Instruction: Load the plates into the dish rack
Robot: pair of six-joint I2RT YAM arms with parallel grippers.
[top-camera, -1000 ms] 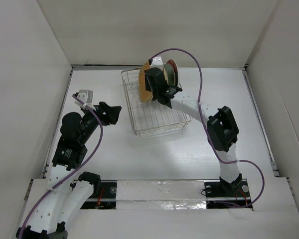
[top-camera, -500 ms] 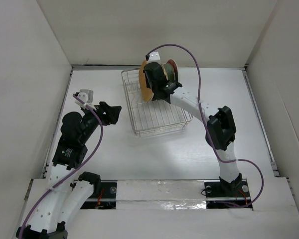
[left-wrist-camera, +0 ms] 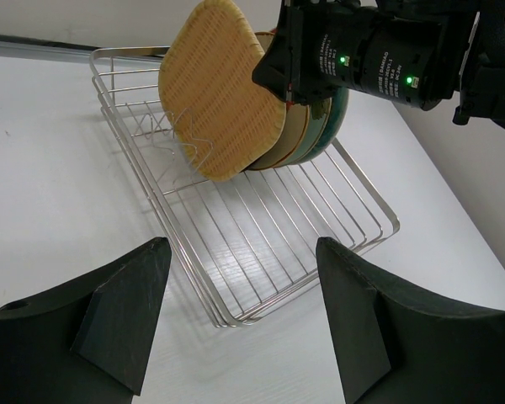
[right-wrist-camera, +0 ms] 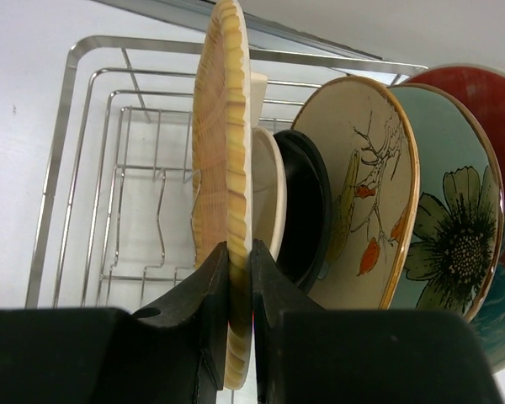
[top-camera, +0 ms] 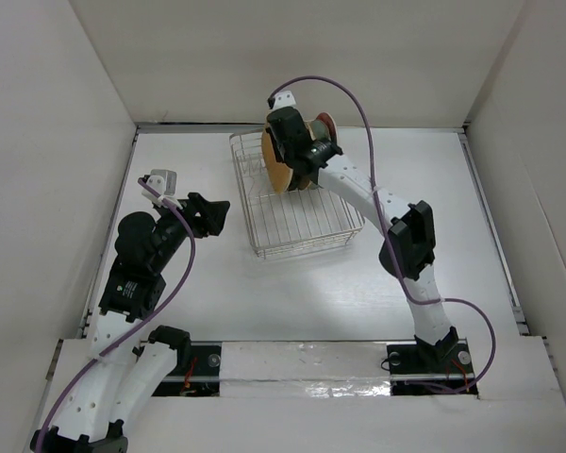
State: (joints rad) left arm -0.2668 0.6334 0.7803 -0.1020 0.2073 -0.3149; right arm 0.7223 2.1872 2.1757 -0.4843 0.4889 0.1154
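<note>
**Right gripper** (right-wrist-camera: 238, 290): clamped on the rim of the orange rounded-square plate (right-wrist-camera: 227, 168), one finger (right-wrist-camera: 209, 290) on each face. In the top view, wrist and elbow sit further left and further back than a second ago.

**Orange rounded-square plate** (top-camera: 275, 162): upright on edge in the far part of the dish rack (top-camera: 302, 228), at the left end of the plate row. Its lower edge is down among the tines; the pictures do not show whether it is seated in a slot. It has shifted only slightly with the gripper.

**Plates already racked**, running away from the orange plate in the right wrist view, all on edge and leaning:
- pale yellow plate (right-wrist-camera: 266, 194), just beside the orange plate
- black plate (right-wrist-camera: 310, 210)
- cream floral plate (right-wrist-camera: 362, 185)
- teal flower plate (right-wrist-camera: 454, 219)
- red plate (right-wrist-camera: 481, 93)

No change in their order.

**Dish rack** (left-wrist-camera: 269, 252): silver wire, on the white table (top-camera: 264, 293), with its near half bare. Position unchanged.

**Left gripper** (left-wrist-camera: 240, 320): fingers spread wide and holding nothing, hovering over the table left of the rack and facing it. Pose the same as a second ago.
</note>
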